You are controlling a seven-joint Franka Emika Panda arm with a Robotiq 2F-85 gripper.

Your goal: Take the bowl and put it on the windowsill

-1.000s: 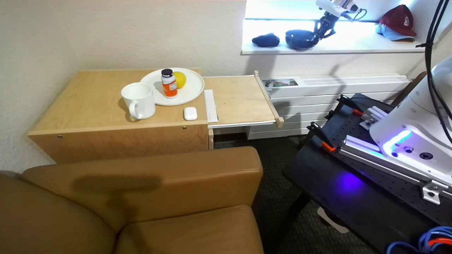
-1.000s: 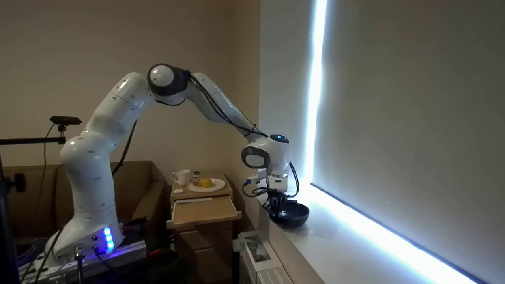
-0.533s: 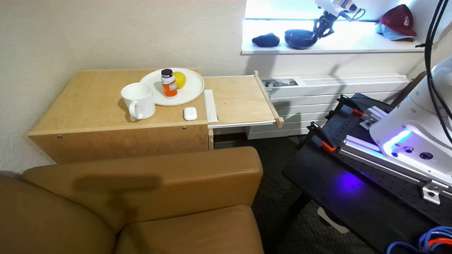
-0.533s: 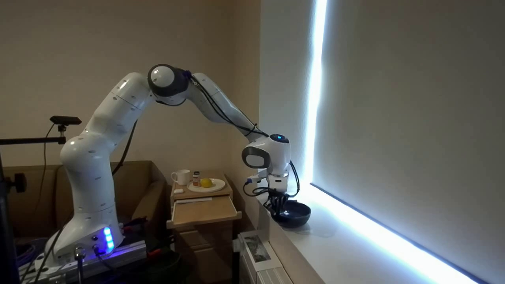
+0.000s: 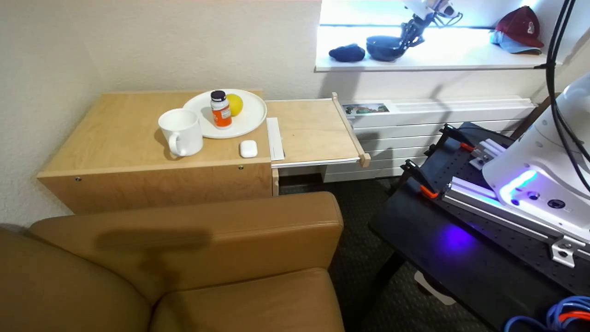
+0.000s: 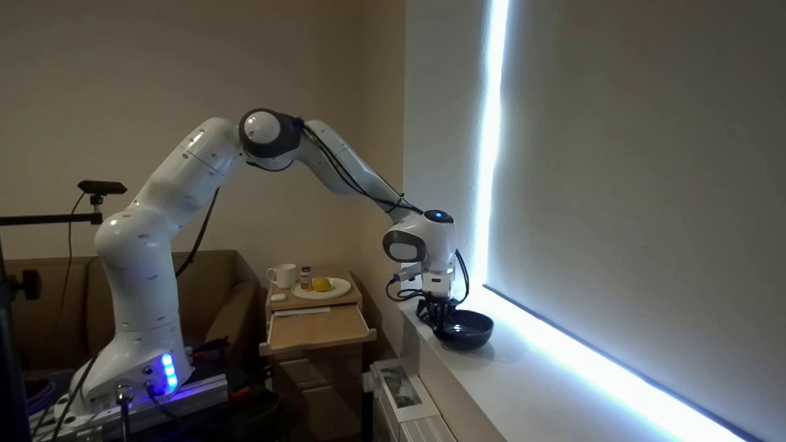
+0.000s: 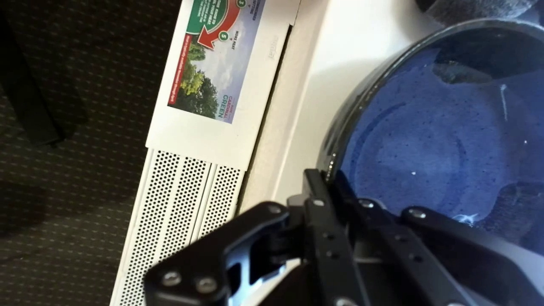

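Bowl (image 6: 465, 333) shifted inward; hand (image 7: 327, 175) pinches rim; windowsill (image 7: 311, 131) margin before edge.

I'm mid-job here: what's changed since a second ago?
The bowl, its rim pinched in the gripper, has shifted with it, deeper over the windowsill and closer to the dark bundle. Nothing visibly taken up or let go. The mug, plate, bottle, yellow fruit and maroon cap stayed put.

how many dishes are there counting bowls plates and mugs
3: the bowl in the claw at the windowsill; the plate and mug, both on the cabinet. More may be hidden.
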